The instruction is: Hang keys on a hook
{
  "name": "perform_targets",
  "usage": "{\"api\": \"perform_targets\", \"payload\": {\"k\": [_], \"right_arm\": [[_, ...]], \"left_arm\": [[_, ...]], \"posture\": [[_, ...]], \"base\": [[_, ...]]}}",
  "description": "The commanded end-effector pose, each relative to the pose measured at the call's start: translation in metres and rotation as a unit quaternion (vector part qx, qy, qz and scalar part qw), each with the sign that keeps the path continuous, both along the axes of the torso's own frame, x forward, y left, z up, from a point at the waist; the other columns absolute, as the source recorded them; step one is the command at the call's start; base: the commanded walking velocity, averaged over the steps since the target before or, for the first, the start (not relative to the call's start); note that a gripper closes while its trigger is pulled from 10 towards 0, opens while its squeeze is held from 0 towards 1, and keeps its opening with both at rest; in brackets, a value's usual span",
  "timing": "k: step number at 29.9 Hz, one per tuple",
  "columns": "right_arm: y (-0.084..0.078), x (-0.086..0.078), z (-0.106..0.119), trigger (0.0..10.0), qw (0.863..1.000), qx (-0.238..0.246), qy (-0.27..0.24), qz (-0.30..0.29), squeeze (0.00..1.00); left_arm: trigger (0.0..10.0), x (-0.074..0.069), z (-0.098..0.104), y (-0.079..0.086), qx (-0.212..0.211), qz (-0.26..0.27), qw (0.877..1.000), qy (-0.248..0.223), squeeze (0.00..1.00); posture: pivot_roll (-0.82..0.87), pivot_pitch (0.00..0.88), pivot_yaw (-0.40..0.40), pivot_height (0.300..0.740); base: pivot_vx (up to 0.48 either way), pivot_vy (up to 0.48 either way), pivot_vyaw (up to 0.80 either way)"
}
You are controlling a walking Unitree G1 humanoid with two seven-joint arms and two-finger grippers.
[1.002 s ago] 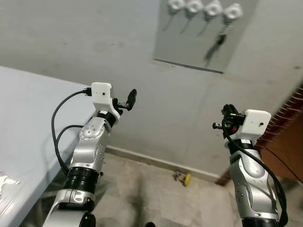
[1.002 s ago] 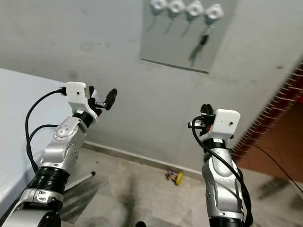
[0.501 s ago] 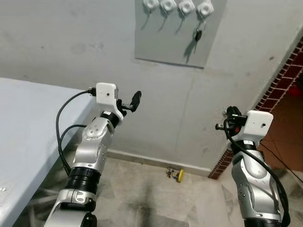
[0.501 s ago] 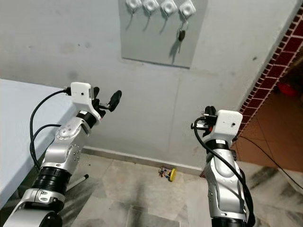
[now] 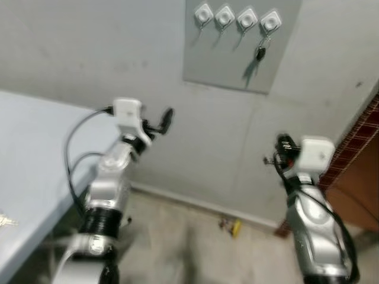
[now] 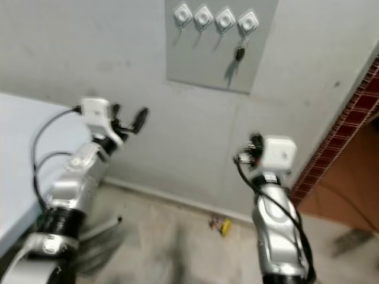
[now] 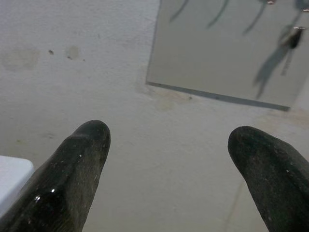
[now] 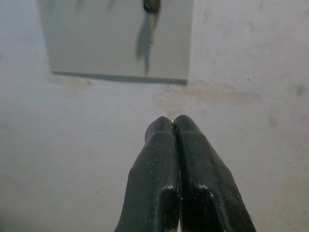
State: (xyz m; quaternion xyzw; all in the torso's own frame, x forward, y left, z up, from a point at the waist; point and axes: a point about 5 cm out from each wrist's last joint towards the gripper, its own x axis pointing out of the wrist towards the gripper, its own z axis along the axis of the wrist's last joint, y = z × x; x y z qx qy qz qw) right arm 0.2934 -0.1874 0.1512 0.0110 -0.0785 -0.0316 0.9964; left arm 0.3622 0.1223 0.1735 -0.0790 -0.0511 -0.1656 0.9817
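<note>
1. Keys (image 5: 260, 52) hang on the rightmost of four white hooks (image 5: 270, 21), on a grey panel (image 6: 222, 44) mounted on the wall, at about 12–1 o'clock in the head views. From here the hang looks done; the other three hooks carry nothing visible.
2. Left gripper (image 5: 161, 121): raised at about 10 o'clock of frame centre, fingers (image 7: 79, 159) spread wide, nothing between them. It points at the wall below the panel, well apart from the keys.
3. Right gripper (image 8: 175, 126): raised at about 3 o'clock in the head views, fingers pressed together, empty. The keys sit straight ahead and above, at 12 o'clock in its wrist view.
4. Handling estimate: small, light, rigid metal with a dark head. It will likely swing freely on its ring and be slippery on the flat faces. A bump could knock it off the hook.
5. If a regrasp is needed, pinch the dark head or the blade across its flats, not the ring. Ring detail is too small and blurred to confirm.
6. A small yellow object (image 5: 235, 225) lies on the floor at the wall base, at 6 o'clock; I can't identify it.
7. The head views are motion-blurred, so the positions above are approximate.
</note>
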Motion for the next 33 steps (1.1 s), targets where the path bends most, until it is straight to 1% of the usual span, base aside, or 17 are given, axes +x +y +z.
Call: {"api": "perform_targets", "payload": {"k": [1, 16, 21, 24, 28, 33], "right_arm": [[0.0071, 0.0017, 0.0074, 10.0, 1.000, 0.002, -0.015, 0.011, 0.00], [0.0077, 0.0029, 0.0096, 10.0, 1.000, -0.002, -0.014, 0.019, 0.00], [0.0092, 0.0018, 0.0102, 10.0, 1.000, -0.003, -0.015, 0.021, 0.00], [0.0093, 0.0015, 0.0102, 10.0, 1.000, -0.003, -0.015, 0.023, 0.00], [0.0092, 0.0012, 0.0097, 10.0, 1.000, -0.002, -0.014, 0.024, 0.00], [0.0102, 0.0011, 0.0094, 10.0, 1.000, -0.001, -0.013, 0.027, 0.00]], "left_arm": [[10.0, 0.0018, 0.0060, 0.0065, 0.004, 0.007, 1.000, -0.007, 0.00], [10.0, 0.0002, 0.0055, 0.0056, 0.002, 0.012, 1.000, -0.007, 0.00], [10.0, -0.0014, 0.0065, 0.0042, 0.002, 0.011, 1.000, -0.018, 0.00], [10.0, -0.0012, 0.0048, 0.0046, 0.001, 0.013, 1.000, -0.011, 0.00], [10.0, -0.0008, 0.0030, 0.0067, -0.013, 0.015, 1.000, 0.001, 0.00], [10.0, -0.0003, 0.0023, 0.0081, -0.012, 0.017, 1.000, 0.005, 0.00]], "posture": [[0.01, 0.045, -0.027, 0.740], [0.01, 0.044, -0.030, 0.740], [0.01, 0.044, -0.030, 0.740], [0.01, 0.050, -0.032, 0.740], [0.01, 0.050, -0.032, 0.740], [0.01, 0.050, -0.032, 0.740]], "base": [[0.416, 0.000, 0.00], [0.409, 0.000, 0.00], [0.000, 0.000, 0.00], [0.000, 0.000, 0.00], [0.000, 0.000, 0.00], [0.000, 0.388, 0.00]]}}
